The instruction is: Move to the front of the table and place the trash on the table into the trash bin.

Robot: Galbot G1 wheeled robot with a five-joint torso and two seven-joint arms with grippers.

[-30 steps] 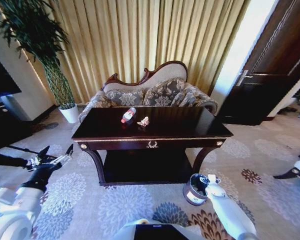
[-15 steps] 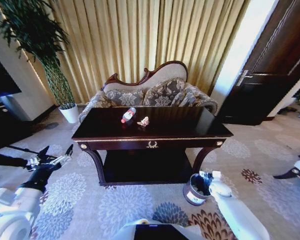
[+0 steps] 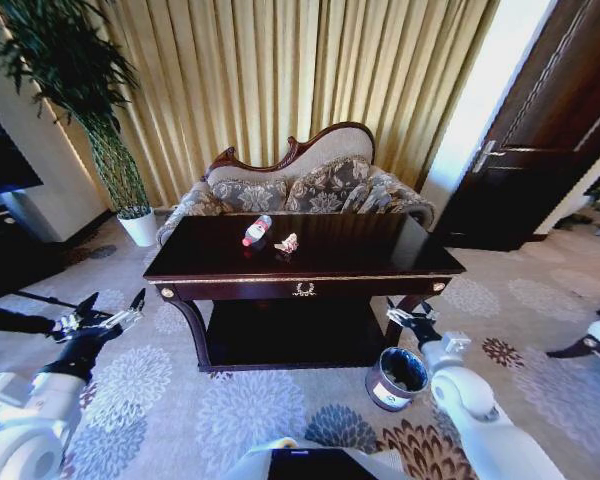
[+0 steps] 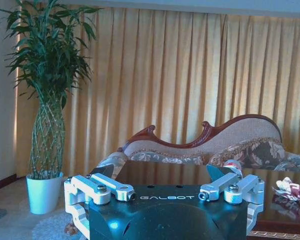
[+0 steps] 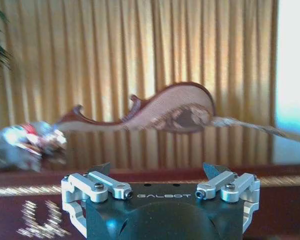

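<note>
Right gripper (image 3: 404, 316), jaws spread and empty, hangs above the round dark-brown trash bin (image 3: 396, 378); aim it far-left toward the red-labelled plastic bottle (image 3: 257, 231) on the glossy reddish-brown table (image 3: 380, 262). Left gripper (image 3: 108, 312) idles, also spread.

- "GALBOT" in pale letters on dark body of left gripper (image 4: 166, 181), between the finger mounts.
- "GALBOT" likewise on right gripper (image 5: 157, 178).
- Red label on bottle (image 3: 257, 231) and pale label on bin (image 3: 397, 377): unreadable.

Surface (image 3: 380, 258): dark glossy reddish-brown, gold trim. Bottle (image 3: 257, 231): red label, white cap; paper wad (image 3: 287, 243): white-pink. Trash bin (image 3: 392, 381): dark brown, pale label, black liner.
</note>
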